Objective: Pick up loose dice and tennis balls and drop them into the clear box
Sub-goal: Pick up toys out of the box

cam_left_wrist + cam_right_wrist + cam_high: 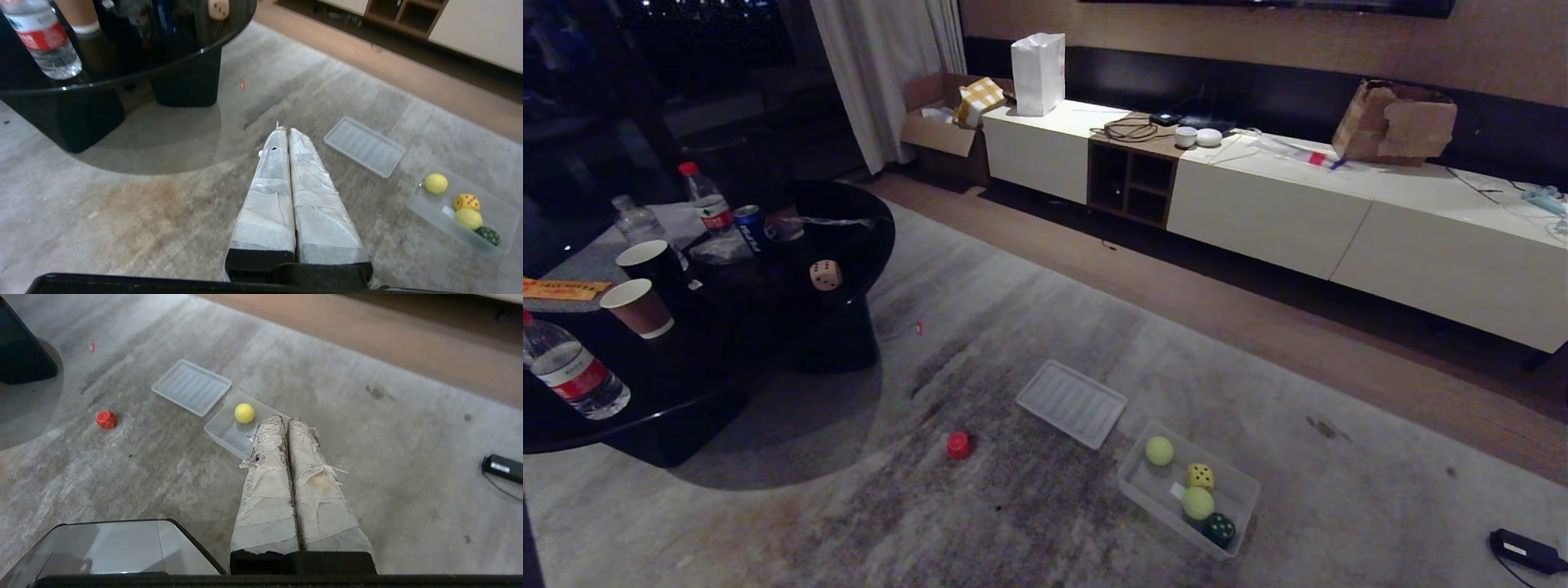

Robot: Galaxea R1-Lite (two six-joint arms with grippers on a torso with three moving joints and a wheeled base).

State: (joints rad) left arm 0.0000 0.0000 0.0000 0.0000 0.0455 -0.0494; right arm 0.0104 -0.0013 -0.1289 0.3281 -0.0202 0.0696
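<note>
The clear box (1131,483) sits on the carpet and holds two tennis balls (1159,450) (1197,502), a yellow die (1200,477) and a dark green die (1219,530). A round red object (958,444) lies loose on the carpet to its left. On the black table rests a beige die (825,274). Neither arm shows in the head view. My left gripper (287,130) is shut and empty above bare carpet, with the box (429,208) off to its side. My right gripper (287,419) is also shut and empty, its tips covering part of the box (222,430); the red object (106,419) lies apart from it.
The flat ribbed lid (1071,403) lies beside the box. The round black table (866,245) carries bottles, paper cups and a can. A long white cabinet (1258,212) lines the wall. A black adapter (1525,550) lies on the carpet at the right.
</note>
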